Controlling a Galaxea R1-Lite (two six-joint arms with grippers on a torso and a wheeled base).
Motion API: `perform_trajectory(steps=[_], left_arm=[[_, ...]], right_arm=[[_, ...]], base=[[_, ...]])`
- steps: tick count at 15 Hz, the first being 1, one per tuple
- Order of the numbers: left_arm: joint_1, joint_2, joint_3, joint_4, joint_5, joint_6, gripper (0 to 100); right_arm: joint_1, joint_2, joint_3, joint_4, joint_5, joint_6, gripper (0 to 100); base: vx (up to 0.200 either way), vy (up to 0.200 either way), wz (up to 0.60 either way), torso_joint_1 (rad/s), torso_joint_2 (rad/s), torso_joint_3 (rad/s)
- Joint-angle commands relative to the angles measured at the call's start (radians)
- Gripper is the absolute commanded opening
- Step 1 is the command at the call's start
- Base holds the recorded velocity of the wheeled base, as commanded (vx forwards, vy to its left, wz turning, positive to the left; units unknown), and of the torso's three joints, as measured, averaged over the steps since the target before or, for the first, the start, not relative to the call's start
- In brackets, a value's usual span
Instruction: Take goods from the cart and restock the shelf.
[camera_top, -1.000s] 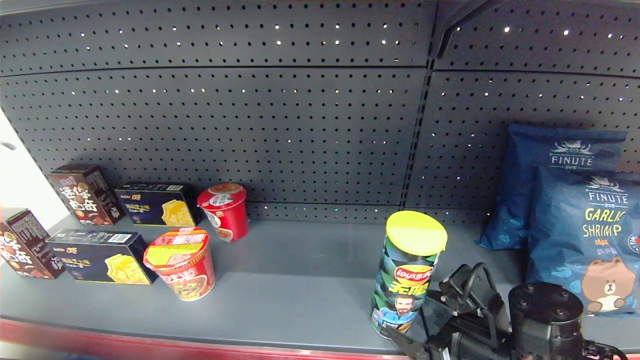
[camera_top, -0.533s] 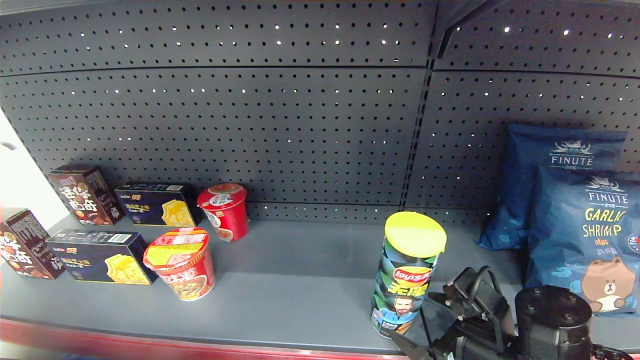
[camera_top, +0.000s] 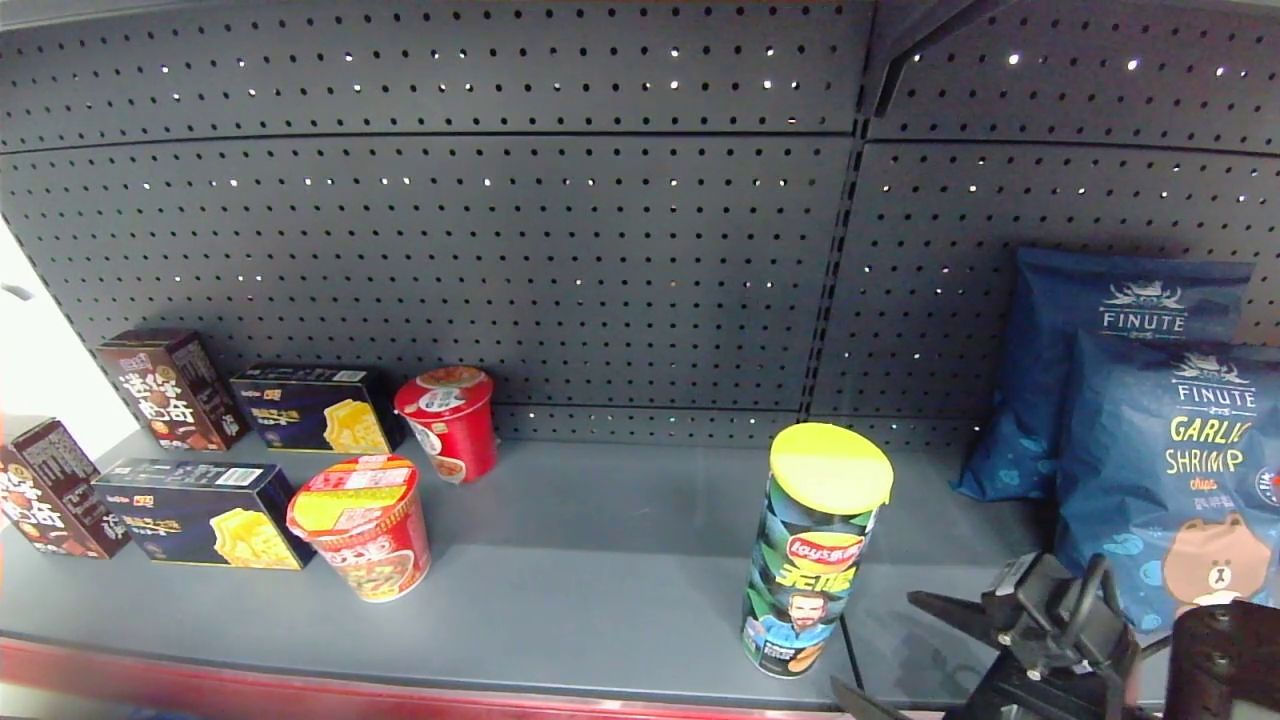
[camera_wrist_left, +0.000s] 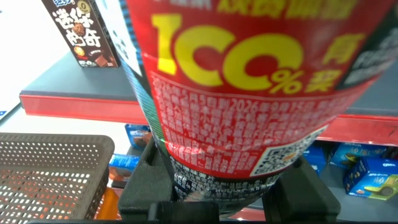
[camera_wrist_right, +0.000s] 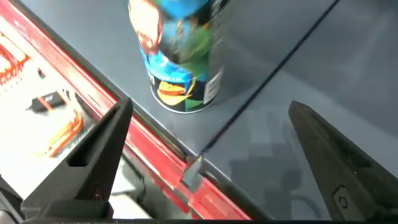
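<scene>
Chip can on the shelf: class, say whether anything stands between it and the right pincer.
Nothing visible does. The right pincer is open just to the right of the upright chip can, near the front edge of the shelf, with bare shelf between them. The blue snack bags sit farther right, outside that gap.

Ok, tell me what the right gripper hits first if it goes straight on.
Probably the tall green chip can with the yellow lid, near its base: the open right gripper points at it. Depth is unclear; it might strike the grey shelf deck first.
</scene>
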Motion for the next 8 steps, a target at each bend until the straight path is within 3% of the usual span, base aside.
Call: perform_trajectory(steps=[1, 3, 5, 7, 8], left_arm=[[0.000, 0.002, 0.004, 0.000, 0.000, 0.001, 0], [0.000, 0.002, 0.009, 0.000, 0.000, -0.001, 0], [0.000, 0.002, 0.009, 0.000, 0.000, -0.001, 0], [0.000, 0.002, 0.007, -0.003, 0.000, -0.001, 0], [0.000, 0.002, 0.010, -0.018, -0.001, -0.004, 0]], right_arm=[[-0.006, -0.160, 0.068, 0.007, -0.036, -0.028, 100], [-0.023, -0.350, 0.067, 0.144, -0.051, -0.062, 100], [-0.023, -0.531, 0.031, 0.371, -0.091, -0.081, 100], [-0.025, -0.663, -0.079, 0.603, -0.181, -0.068, 100], [-0.031, -0.695, -0.136, 0.644, -0.307, -0.048, 100]], base=[[0.000, 0.000, 0.00, 0.000, 0.00, 0.000], [0.000, 0.000, 0.00, 0.000, 0.00, 0.000], [0.000, 0.000, 0.00, 0.000, 0.00, 0.000], [0.000, 0.000, 0.00, 0.000, 0.00, 0.000], [0.000, 0.000, 0.00, 0.000, 0.00, 0.000]])
